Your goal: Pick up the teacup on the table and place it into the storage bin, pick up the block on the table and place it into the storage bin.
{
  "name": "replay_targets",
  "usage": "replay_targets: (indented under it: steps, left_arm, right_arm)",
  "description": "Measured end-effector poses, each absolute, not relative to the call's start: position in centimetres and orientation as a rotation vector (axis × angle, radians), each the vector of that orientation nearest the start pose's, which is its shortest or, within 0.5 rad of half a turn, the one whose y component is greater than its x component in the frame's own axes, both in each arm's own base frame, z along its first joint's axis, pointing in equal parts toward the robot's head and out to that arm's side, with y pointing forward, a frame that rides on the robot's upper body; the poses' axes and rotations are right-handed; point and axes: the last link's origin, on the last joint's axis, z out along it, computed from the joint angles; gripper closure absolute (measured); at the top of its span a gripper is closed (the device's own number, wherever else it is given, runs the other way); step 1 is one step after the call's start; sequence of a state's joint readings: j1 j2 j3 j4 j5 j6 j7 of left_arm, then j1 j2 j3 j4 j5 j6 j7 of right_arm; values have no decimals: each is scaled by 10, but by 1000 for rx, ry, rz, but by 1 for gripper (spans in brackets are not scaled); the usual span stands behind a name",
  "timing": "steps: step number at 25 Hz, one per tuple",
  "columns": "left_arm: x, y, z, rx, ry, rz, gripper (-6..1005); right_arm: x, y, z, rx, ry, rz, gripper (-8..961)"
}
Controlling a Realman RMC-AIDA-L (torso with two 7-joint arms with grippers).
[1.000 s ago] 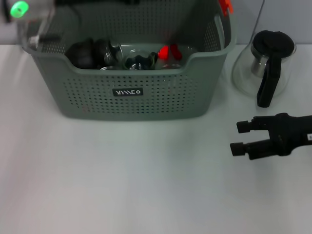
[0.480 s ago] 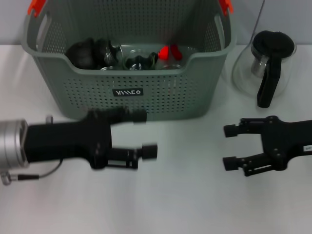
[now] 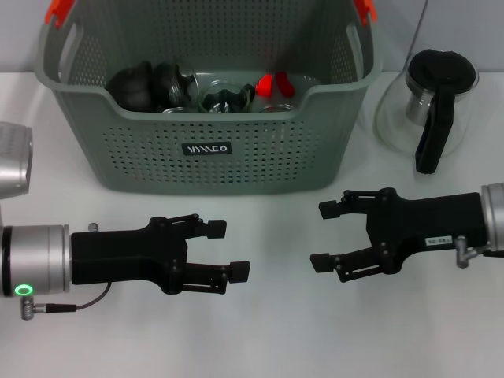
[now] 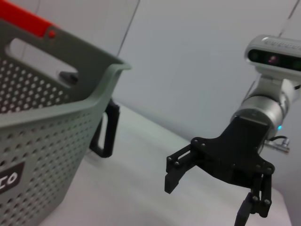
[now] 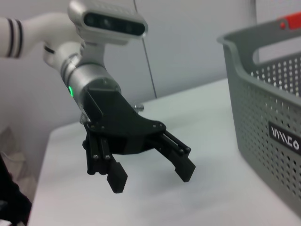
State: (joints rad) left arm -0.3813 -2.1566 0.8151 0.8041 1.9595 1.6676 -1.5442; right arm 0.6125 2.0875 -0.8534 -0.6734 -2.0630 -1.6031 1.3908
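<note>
The storage bin [image 3: 213,157] stands at the back middle of the table. Inside it lie a clear glass teacup [image 3: 224,98], a red block [image 3: 274,84] and some dark objects [image 3: 150,85]. My left gripper [image 3: 228,250] hovers low over the table in front of the bin, open and empty. My right gripper [image 3: 323,235] faces it from the right, also open and empty. The left wrist view shows the right gripper [image 4: 207,202] beside the bin [image 4: 51,117]. In the right wrist view the left gripper [image 5: 151,176] sits open near the bin [image 5: 268,108].
A glass teapot [image 3: 429,106] with a black handle and lid stands to the right of the bin; its handle [image 4: 106,129] shows behind the bin's corner. White table surface lies around both grippers.
The left arm came down from above the bin's left corner to the table in front of it. The right gripper slid left toward the centre. Both stay open.
</note>
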Motion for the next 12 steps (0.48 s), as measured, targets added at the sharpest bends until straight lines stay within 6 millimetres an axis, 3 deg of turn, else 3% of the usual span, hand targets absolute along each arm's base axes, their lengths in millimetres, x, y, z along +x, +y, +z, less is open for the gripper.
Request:
replay_targets:
  steps: [12]
  left_arm:
    - [-258,285,-23,-2799,-840,-777,63]
  right_arm:
    - [231,332,-31,-2998,458,522,6]
